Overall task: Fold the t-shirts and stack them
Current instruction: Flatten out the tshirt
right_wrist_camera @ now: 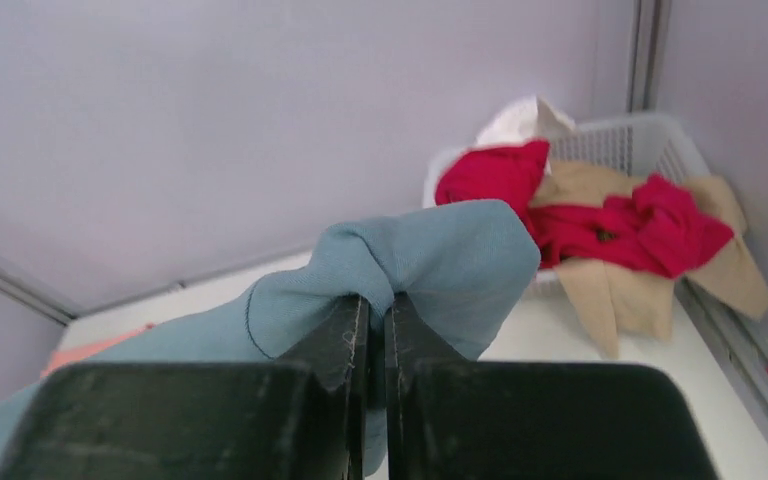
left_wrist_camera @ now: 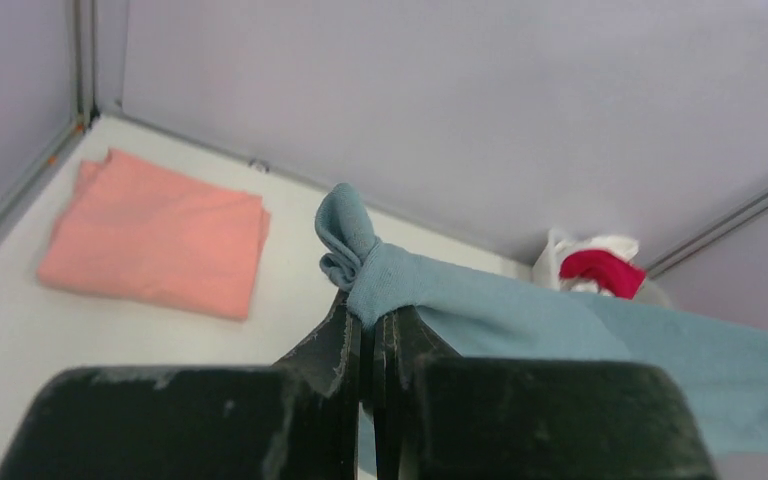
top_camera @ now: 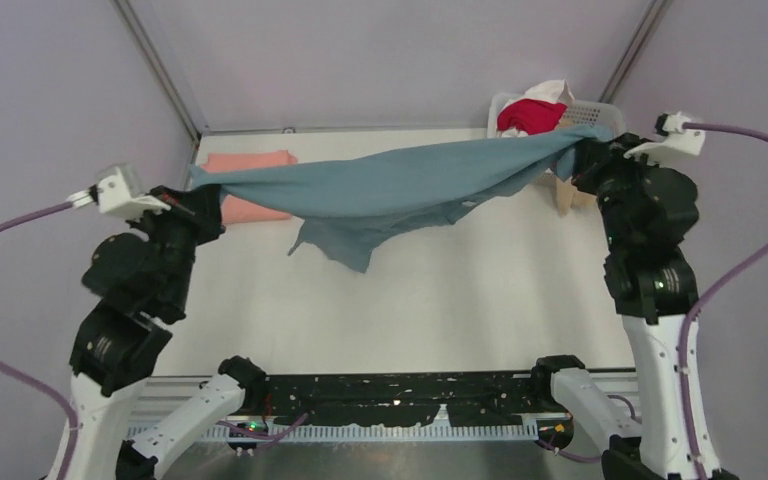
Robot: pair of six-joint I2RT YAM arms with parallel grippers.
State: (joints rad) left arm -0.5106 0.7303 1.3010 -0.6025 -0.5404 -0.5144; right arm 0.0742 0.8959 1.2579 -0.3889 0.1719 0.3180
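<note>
The blue-grey t-shirt (top_camera: 390, 185) hangs stretched in the air across the back of the table, its lower edge drooping near the middle. My left gripper (top_camera: 208, 195) is shut on its left corner, seen bunched in the left wrist view (left_wrist_camera: 365, 265). My right gripper (top_camera: 580, 155) is shut on its right corner, seen in the right wrist view (right_wrist_camera: 420, 265). A folded salmon-pink t-shirt (top_camera: 250, 185) lies flat at the back left, also in the left wrist view (left_wrist_camera: 155, 235). Red (right_wrist_camera: 610, 215), tan (right_wrist_camera: 610, 290) and white (right_wrist_camera: 520, 120) shirts lie heaped in the basket.
A white plastic lattice basket (top_camera: 600, 115) stands in the back right corner, with cloth spilling over its front in the right wrist view (right_wrist_camera: 650, 135). Grey walls close the back and both sides. The white table top (top_camera: 440, 310) lies below the hanging shirt.
</note>
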